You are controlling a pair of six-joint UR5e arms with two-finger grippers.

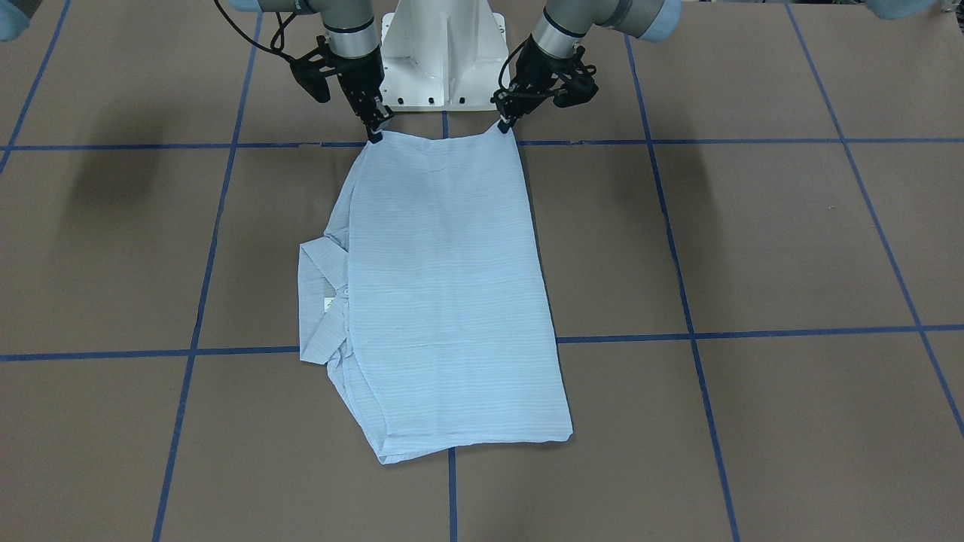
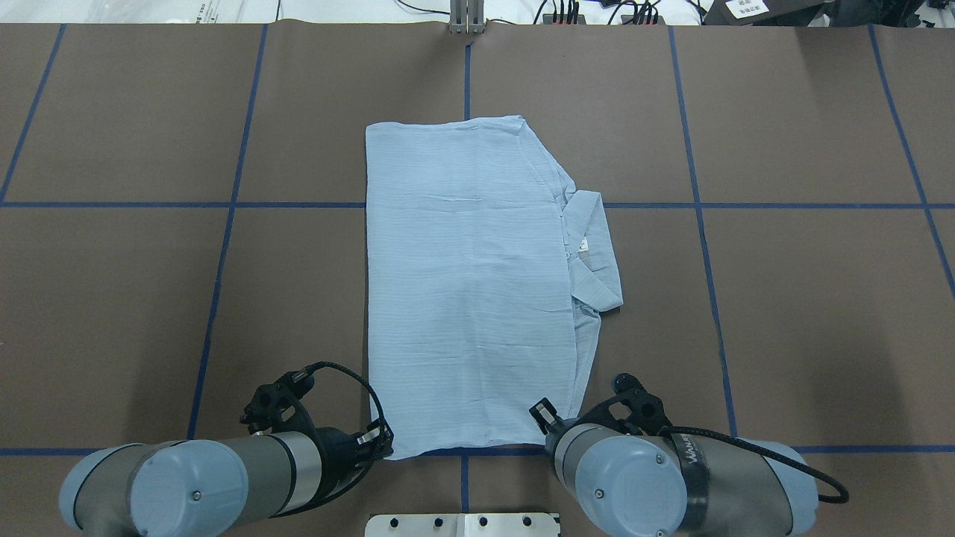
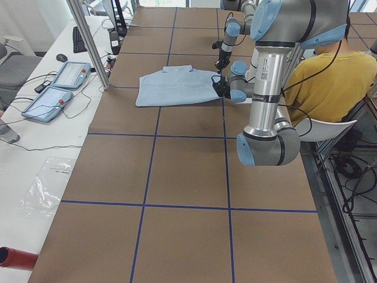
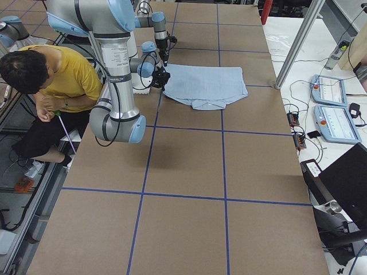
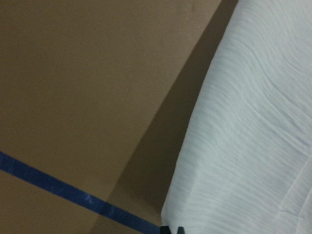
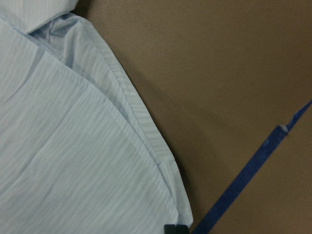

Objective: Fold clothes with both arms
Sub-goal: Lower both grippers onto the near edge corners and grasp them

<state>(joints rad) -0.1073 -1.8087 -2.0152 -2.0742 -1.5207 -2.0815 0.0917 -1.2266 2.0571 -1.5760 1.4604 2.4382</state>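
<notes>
**Clerk:** Item one, the garment?

**Checker:** One thin light blue finely striped shirt (image 2: pixel 470 298), folded into a long rectangle. It lies mid-table on the brown table top (image 2: pixel 149 313), which is ruled with blue tape lines (image 2: pixel 221 261). Its long side runs away from the white pedestal base (image 1: pixel 444 53).

**Clerk:** Details showing?

**Checker:** The collar (image 2: pixel 593 257) juts out from the long edge on the robot's right. A small white neck label (image 2: pixel 584 245) sits inside it. The upper layer is smooth, with a few faint creases.

**Clerk:** Item two, the left gripper (image 1: pixel 503 124)?

**Checker:** Black, two fingers, pinched narrow on the shirt's near corner on the robot's left. The cloth is drawn up there into a small peak.

**Clerk:** Item three, the right gripper (image 1: pixel 374 134)?

**Checker:** The same make, clamped tight on the other near corner. The hem between the two corners runs just in front of the base.

**Clerk:** The far end?

**Checker:** It lies flat on the table, well apart from both grippers.

**Clerk:** Anything else?

**Checker:** A person in a yellow top (image 4: pixel 63 74), seated beside the robot's side of the table.
</notes>
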